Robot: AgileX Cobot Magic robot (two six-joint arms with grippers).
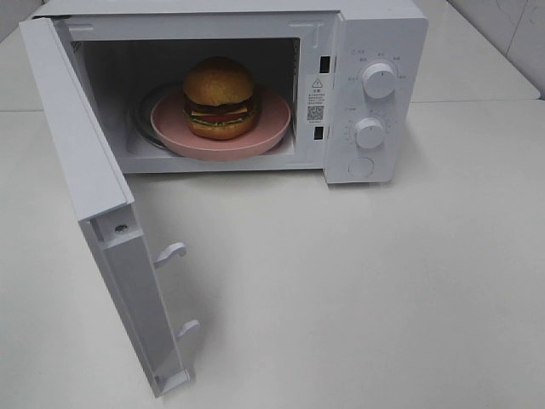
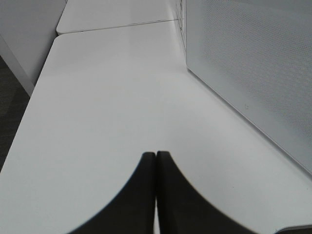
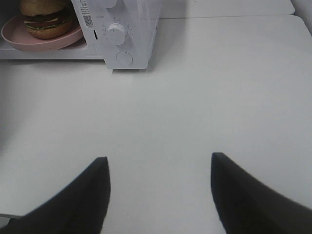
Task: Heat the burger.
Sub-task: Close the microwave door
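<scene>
Items on the white table, left to right.

1. Left gripper: seen only from its own wrist camera. Its two dark fingers are pressed together with nothing between them. It hangs over bare table beside a white perforated panel, probably the door's face.

2. Microwave door: swung fully open toward the near left, hinged at the oven's left edge. Two latch hooks stick out from its free edge.

3. Microwave: a white box at the far middle of the table, its cavity exposed.

4. Pink plate: inside the cavity, lying flat on the turntable.

5. Burger: upright on the pink plate inside the cavity, roughly at the plate's centre. No gripper touches it.

6. Control panel, on the right of the oven front: upper knob, lower knob and a round button below them. I cannot read their settings.

7. Right gripper: its fingers are spread wide and empty. It sits over bare table, near side, well apart from the oven, facing the panel.

Progress: loading looks finished, since the burger is already in the oven. What appears left is to shut the door and then set the knobs to start heating. Neither arm is in contact with the door or the controls.
</scene>
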